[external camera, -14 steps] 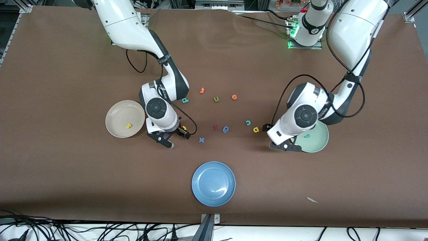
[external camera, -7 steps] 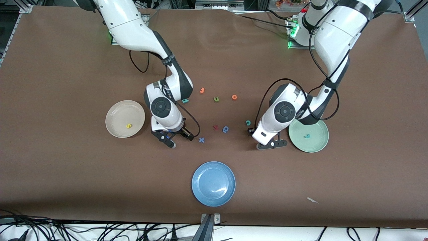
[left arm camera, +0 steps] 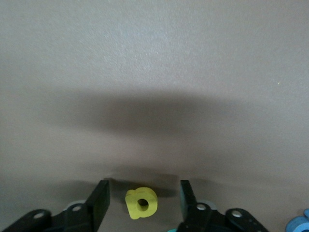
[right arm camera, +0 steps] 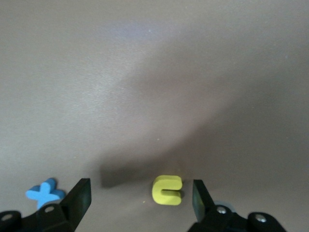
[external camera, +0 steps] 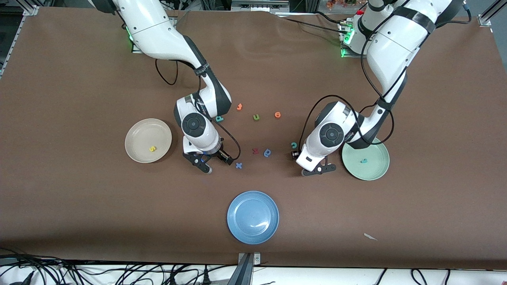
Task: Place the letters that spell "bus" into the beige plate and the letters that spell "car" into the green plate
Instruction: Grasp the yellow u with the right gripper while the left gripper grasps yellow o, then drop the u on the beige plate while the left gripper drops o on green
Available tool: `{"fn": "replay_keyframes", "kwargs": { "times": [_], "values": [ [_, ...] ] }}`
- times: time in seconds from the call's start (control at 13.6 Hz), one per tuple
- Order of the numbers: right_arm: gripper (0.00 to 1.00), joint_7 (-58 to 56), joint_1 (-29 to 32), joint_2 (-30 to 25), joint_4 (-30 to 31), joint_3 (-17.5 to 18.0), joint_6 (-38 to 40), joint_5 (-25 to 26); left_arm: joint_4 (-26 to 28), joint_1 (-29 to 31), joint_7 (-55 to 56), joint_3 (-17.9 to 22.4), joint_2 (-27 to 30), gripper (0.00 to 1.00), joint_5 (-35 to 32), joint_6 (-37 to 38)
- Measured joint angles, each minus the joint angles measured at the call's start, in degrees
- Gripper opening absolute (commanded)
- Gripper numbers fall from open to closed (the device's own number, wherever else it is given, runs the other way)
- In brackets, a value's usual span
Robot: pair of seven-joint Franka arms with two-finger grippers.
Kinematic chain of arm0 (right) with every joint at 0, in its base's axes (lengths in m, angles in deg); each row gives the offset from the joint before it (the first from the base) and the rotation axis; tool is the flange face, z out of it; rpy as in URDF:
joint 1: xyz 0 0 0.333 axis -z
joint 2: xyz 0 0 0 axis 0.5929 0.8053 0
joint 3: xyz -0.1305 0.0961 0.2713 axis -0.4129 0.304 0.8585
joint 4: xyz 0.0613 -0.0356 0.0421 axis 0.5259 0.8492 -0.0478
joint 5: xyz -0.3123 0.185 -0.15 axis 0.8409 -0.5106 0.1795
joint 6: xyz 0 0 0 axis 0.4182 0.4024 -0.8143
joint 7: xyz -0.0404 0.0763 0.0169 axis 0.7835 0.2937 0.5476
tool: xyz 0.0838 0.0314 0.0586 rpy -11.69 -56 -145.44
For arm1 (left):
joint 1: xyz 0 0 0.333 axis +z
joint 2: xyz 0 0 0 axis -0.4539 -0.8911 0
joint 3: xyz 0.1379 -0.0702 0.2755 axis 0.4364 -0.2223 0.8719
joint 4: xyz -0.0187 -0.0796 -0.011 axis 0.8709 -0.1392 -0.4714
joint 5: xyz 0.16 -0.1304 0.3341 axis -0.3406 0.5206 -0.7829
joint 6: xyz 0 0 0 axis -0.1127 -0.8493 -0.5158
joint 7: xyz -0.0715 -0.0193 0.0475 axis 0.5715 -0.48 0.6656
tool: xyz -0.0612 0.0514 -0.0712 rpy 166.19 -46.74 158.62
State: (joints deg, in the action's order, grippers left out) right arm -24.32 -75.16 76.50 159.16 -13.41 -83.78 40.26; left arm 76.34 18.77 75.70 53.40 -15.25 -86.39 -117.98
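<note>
Lowest in the front view, at centre, sits the blue plate (external camera: pixel 252 217), which takes no part.

Above it both arms are down at the table. The left gripper (left arm camera: pixel 143 188) stands open around the yellow "a" (left arm camera: pixel 141 203), with a gap at each finger. It is just beside the green plate (external camera: pixel 372 169), which already holds the "r" (external camera: pixel 363 160). The right gripper (right arm camera: pixel 140 186) is also open, wide, around the yellow "u" (right arm camera: pixel 167 190). It is near the beige plate (external camera: pixel 138 130), which holds the "s" (external camera: pixel 151 149).

The risk is on the right. The "u" lies nearer one finger than the other, so that finger would likely meet it first and push or tip the light foam rather than pinch it. The blue "x" (right arm camera: pixel 44 192) lies just outside the other finger and could be nudged.

Only the wrist views show the "a" and "u"; in the front view the wrists hide them. Only the front view shows the plates and what is left: the "c" (external camera: pixel 294 145) by the left wrist and, higher up, the "b" (external camera: pixel 219 118), half hidden by the right arm.
</note>
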Motion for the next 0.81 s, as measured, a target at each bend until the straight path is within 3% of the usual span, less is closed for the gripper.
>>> {"fn": "replay_keyframes", "kwargs": {
  "times": [0.07, 0.15, 0.22, 0.37, 0.81],
  "values": [
    [0.92, -0.2, 0.0, 0.0, 0.3, 0.0, -0.1, 0.0, 0.0, -0.1, 0.0, 0.0, -0.2, 0.54, 0.0, -0.1],
    [0.91, -0.3, 0.1, 0.1, 0.5, 0.0, -0.3, 0.0, 0.0, -0.1, 0.0, 0.0, -0.1, 0.44, 0.0, -0.1],
    [0.87, -0.3, 0.1, 0.1, 0.7, 0.0, -0.4, 0.0, 0.0, -0.1, 0.1, 0.0, -0.1, 0.26, 0.0, -0.1],
    [0.80, -0.7, 0.1, 0.1, 1.0, 0.0, -0.5, 0.0, 0.0, 0.0, 0.1, 0.0, 0.0, 0.08, 0.0, 0.0],
    [0.54, -3.0, 0.1, -1.1, 2.3, 0.0, -0.6, -0.5, -0.1, 0.1, 0.1, 0.0, 0.5, 0.05, 0.0, 0.7]
  ]
}}
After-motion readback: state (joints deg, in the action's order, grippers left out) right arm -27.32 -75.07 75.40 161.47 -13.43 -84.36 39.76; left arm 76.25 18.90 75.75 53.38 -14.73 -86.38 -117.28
